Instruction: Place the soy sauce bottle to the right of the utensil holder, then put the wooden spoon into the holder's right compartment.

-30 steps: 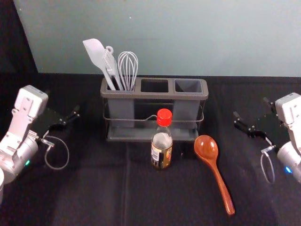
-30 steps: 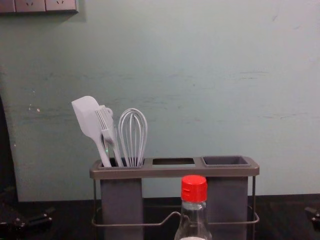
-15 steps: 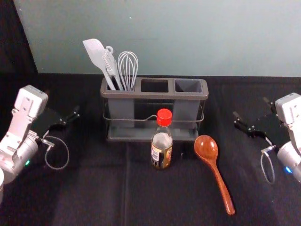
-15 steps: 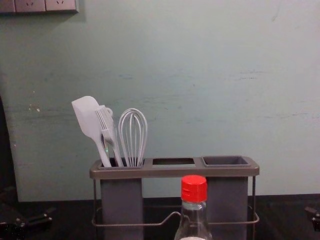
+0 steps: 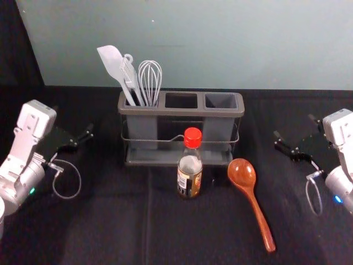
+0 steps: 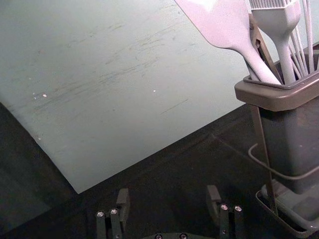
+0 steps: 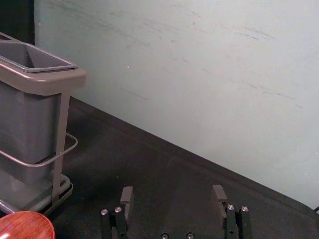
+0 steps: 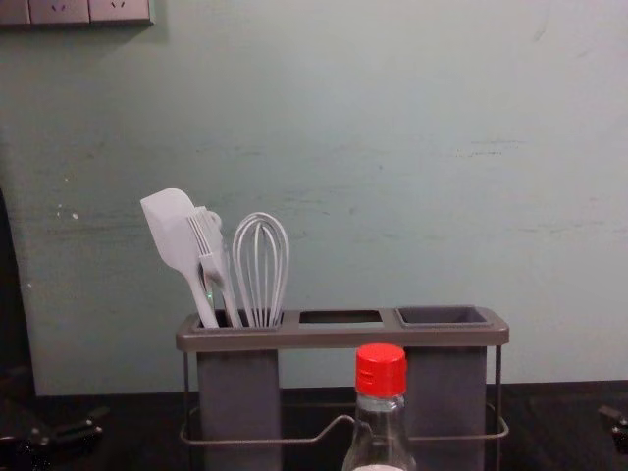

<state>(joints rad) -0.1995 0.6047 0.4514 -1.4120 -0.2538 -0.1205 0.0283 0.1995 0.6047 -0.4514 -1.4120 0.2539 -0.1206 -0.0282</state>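
Now, bottle (image 5: 190, 172) and spoon (image 5: 242, 173) sit between left pincer (image 5: 73, 118) and right pincer (image 5: 294, 126), both spread.

Head view: utensil holder (image 5: 182, 111) upper centre on counter (image 5: 110, 226); spatula (image 5: 112, 62), brush (image 5: 130, 77), whisk (image 5: 150, 80) in its left compartment. Soy sauce bottle (image 5: 190, 168) before holder, frame centre. Wooden spoon (image 5: 253, 201) right of bottle, lower right, bowl end nearest holder.

Black cloth (image 5: 110, 226), utensil holder (image 5: 181, 111), soy sauce bottle (image 5: 190, 172), wooden spoon (image 5: 252, 199)
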